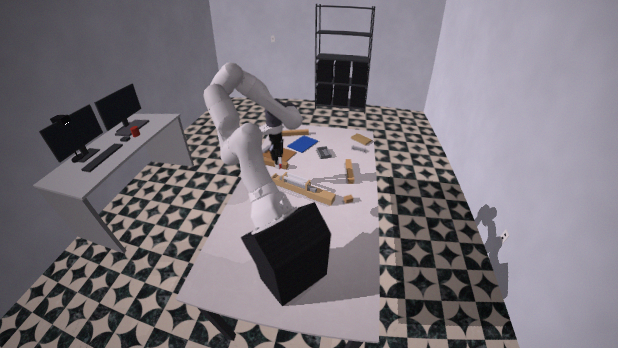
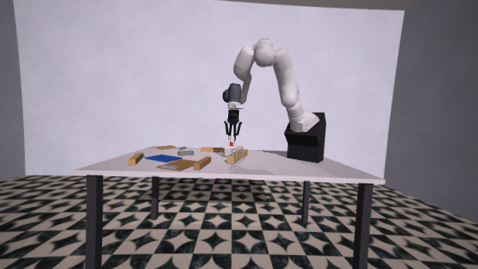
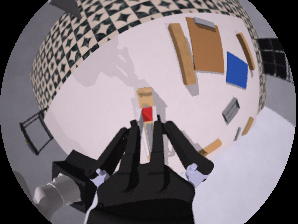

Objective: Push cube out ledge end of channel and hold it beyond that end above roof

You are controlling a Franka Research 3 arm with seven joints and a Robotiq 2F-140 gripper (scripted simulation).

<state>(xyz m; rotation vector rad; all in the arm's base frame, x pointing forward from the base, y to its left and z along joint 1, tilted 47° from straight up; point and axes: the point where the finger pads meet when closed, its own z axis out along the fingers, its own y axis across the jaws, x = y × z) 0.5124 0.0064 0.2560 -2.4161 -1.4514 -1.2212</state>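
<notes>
The small red cube (image 2: 231, 144) is held between the fingertips of my gripper (image 2: 231, 141), which is shut on it. The cube hangs above the near end of the wooden channel (image 2: 237, 155), clearly higher than the channel's top. In the wrist view the cube (image 3: 147, 115) sits between the dark fingers, with the channel's end (image 3: 141, 99) right behind it. In the top view the channel (image 1: 301, 190) lies in front of the robot's base, and the gripper (image 1: 276, 151) stands over its far left end, partly hidden by the arm.
Around the channel, a blue pad (image 1: 302, 144), a grey part (image 1: 324, 152), a wooden tray (image 2: 179, 165) and several wooden blocks (image 1: 349, 170) lie on the table. The black robot base (image 1: 287, 250) stands near the table's edge.
</notes>
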